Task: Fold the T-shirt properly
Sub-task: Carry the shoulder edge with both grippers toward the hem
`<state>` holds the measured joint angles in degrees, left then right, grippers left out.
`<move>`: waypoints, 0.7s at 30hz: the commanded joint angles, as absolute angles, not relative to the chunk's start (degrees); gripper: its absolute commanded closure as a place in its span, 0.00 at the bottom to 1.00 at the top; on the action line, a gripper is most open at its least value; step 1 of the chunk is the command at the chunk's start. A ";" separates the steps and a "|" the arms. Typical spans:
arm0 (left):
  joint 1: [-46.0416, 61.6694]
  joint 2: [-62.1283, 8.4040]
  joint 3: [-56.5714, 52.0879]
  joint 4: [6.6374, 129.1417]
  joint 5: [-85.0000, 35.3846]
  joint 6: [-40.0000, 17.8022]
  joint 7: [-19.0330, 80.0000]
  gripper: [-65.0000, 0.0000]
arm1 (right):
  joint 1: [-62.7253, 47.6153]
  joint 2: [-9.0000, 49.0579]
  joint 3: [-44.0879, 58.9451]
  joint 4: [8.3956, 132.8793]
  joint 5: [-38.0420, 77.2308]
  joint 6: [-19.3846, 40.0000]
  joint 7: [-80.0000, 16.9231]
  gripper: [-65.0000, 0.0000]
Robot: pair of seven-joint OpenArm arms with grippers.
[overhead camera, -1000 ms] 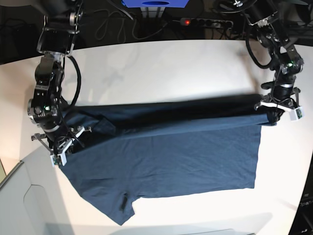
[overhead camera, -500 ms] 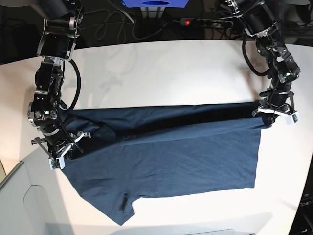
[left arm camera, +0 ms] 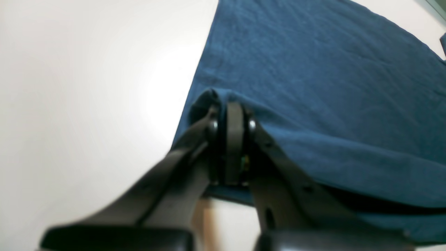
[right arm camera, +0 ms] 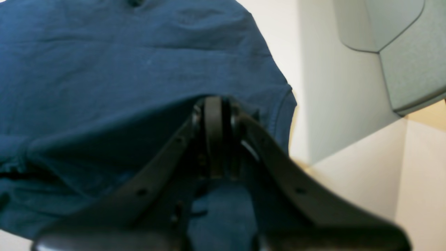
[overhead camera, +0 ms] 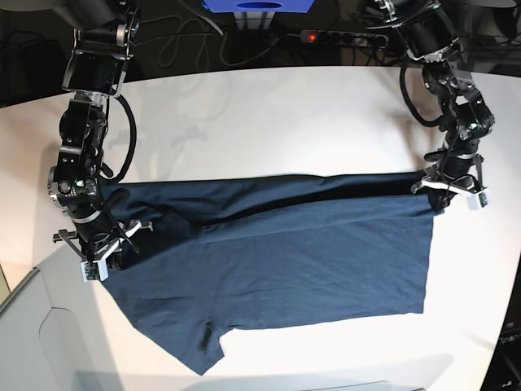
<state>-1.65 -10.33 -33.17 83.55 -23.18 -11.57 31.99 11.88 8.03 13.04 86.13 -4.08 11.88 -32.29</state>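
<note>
T-shirt (overhead camera: 277,269), dark navy, spread across the white table (overhead camera: 269,114). At base-view left, right gripper (overhead camera: 104,252) is clamped shut on a raised fold at the sleeve end. At far right, left gripper (overhead camera: 450,189) is pinched closed on the upper hem corner. No legible label visible.

Matt navy cotton-like T-shirt (overhead camera: 309,261)

Black jointed arms (overhead camera: 81,155), looped cables, green circuit boards
</note>
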 commanded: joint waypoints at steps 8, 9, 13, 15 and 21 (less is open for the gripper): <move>-3.74 -11.12 -33.54 84.44 -23.96 -11.82 30.73 1.00 | 13.49 8.48 12.97 84.70 -3.82 12.26 -30.29 1.00; -3.82 -11.12 -33.54 84.44 -23.96 -11.91 30.73 1.00 | 13.49 8.57 12.97 84.70 -3.82 12.26 -30.37 1.00; -5.14 -11.12 -33.54 85.05 -23.96 -12.00 30.64 1.00 | 13.49 8.66 12.88 84.70 -3.82 12.26 -30.46 1.00; -5.41 -11.12 -33.63 85.23 -23.96 -12.00 30.64 1.00 | 13.49 8.66 12.88 84.70 -3.82 12.26 -30.46 1.00; -6.55 -11.38 -33.63 85.32 -23.96 -12.09 30.64 1.00 | 13.49 8.75 12.97 84.70 -3.82 12.26 -30.46 1.00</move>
